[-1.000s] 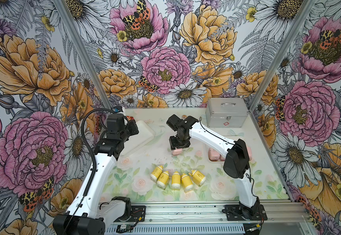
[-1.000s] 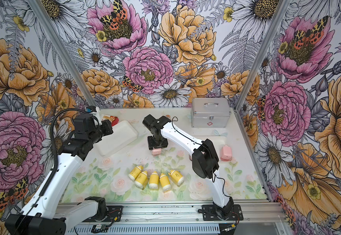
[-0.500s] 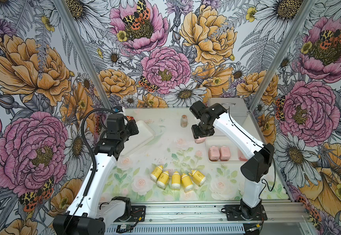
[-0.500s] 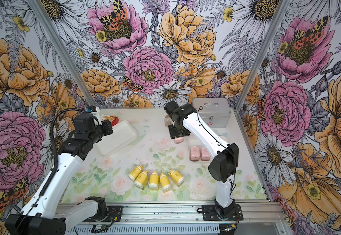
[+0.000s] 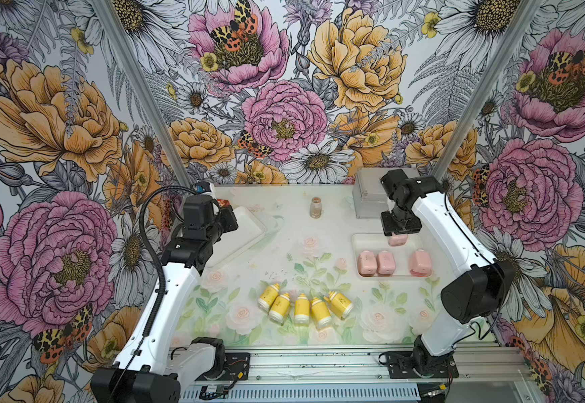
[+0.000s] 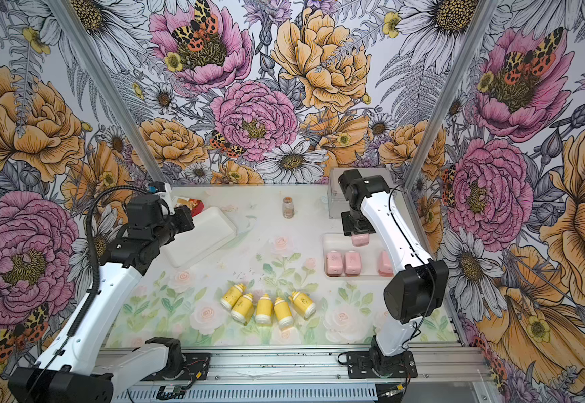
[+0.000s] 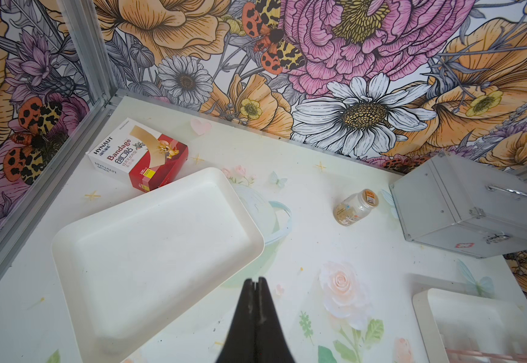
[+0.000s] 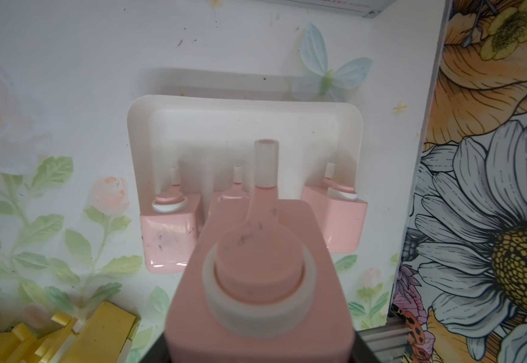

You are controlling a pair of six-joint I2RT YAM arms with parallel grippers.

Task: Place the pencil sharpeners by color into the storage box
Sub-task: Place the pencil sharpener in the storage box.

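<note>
The right jaws are partly open and squeeze one pink sharpener (image 5: pixel 398 240). It hangs over the back part of the white storage box (image 5: pixel 355 244) on the right side of the worktop (image 5: pixel 284 251). It does not touch the box floor. Its round knob faces up and its thin handle points to the back wall, so its long way runs front to back. Three more pink sharpeners (image 5: pixel 386 262) lie in the front part of that box, turned the same way. The left jaws are shut tight and hold nothing, up over a second white box (image 5: pixel 249 223) on the left. Five yellow sharpeners (image 5: pixel 301 307) lie in a row near the front, with their narrow tops toward the back.
</note>
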